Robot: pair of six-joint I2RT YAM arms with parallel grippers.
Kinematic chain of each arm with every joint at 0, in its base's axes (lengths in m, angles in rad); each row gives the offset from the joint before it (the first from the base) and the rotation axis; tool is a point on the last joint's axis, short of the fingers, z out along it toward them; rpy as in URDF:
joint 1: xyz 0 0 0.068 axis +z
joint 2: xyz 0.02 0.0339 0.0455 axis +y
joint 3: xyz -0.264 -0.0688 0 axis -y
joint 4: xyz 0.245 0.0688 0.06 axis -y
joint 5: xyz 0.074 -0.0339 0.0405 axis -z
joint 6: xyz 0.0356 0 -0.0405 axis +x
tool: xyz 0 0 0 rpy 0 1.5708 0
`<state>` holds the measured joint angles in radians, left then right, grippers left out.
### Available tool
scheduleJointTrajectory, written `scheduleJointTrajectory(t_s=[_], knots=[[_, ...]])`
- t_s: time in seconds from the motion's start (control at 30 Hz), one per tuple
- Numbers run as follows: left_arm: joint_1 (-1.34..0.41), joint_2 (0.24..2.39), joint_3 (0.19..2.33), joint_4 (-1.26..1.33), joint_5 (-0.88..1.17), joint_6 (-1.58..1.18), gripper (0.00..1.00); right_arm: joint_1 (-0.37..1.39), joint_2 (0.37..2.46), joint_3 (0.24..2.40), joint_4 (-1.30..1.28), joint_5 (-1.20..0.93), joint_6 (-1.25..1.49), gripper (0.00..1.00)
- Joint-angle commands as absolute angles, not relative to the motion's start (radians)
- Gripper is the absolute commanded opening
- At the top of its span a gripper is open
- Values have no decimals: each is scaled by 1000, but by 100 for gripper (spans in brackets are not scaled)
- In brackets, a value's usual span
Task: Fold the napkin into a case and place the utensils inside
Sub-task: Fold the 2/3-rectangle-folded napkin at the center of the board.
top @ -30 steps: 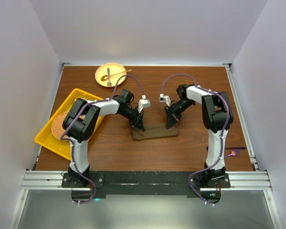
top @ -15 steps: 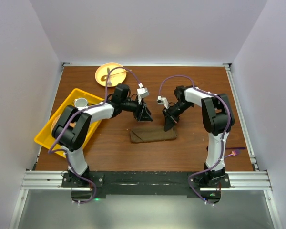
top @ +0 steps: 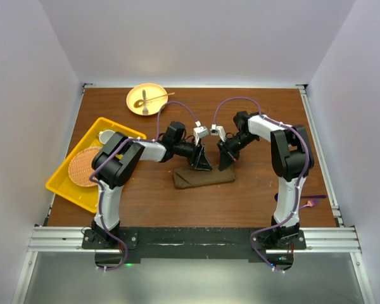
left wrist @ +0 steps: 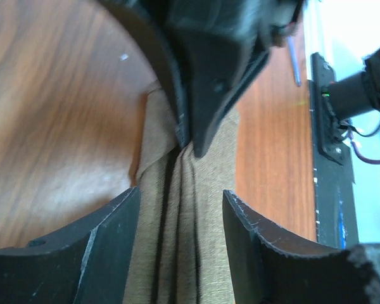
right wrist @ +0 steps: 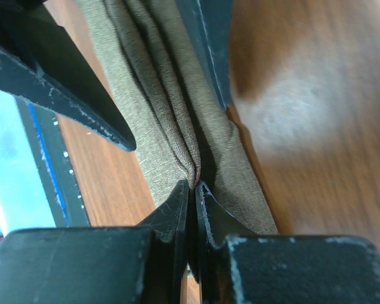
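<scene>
The olive-brown napkin [top: 203,178] lies on the table folded into a narrow long strip, its pleats plain in both wrist views [left wrist: 190,240] [right wrist: 158,95]. My right gripper [top: 226,161] [right wrist: 192,185] is shut, pinching a fold at the strip's far edge. My left gripper [top: 201,162] [left wrist: 180,197] hangs open just left of it. Its fingers [left wrist: 107,247] straddle the cloth without gripping it. Utensils [top: 149,99] rest on the yellow plate [top: 134,106] at the back left.
A yellow tray [top: 67,188] at the left edge holds a round woven mat [top: 83,167] and a white cup [top: 106,135]. A thin blue-purple piece [top: 312,203] [left wrist: 293,60] lies by the table's right edge. White walls enclose the table on three sides.
My left gripper let go of the strip's left end, opened, rose, and came down further right beside the right gripper. The right gripper kept its pinch and barely moved.
</scene>
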<state>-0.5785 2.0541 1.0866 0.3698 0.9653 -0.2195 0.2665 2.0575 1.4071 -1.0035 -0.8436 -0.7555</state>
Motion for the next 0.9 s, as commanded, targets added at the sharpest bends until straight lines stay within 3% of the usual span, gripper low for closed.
scheduleJointTrajectory(t_s=[0.0,0.13,0.27,0.47,0.67,0.77,0.87], knots=[[-551,2042,1117,362,943,-258,56,256,2085,1419,-933,-795,-661,0],[-491,1921,1034,494,968,-354,56,255,2118,1430,-919,-764,-608,0],[-509,1847,1061,329,1052,-281,50,256,2149,1436,-910,-753,-540,0],[-542,1899,1080,161,1129,-291,36,244,2164,1434,-893,-749,-489,0],[-511,2015,1037,213,1126,-431,34,230,2169,1450,-910,-756,-488,0],[-476,2080,1028,212,1098,-457,32,222,2145,1494,-954,-784,-498,10],[-446,2138,1043,141,1089,-423,30,203,2084,1549,-1040,-837,-505,34]])
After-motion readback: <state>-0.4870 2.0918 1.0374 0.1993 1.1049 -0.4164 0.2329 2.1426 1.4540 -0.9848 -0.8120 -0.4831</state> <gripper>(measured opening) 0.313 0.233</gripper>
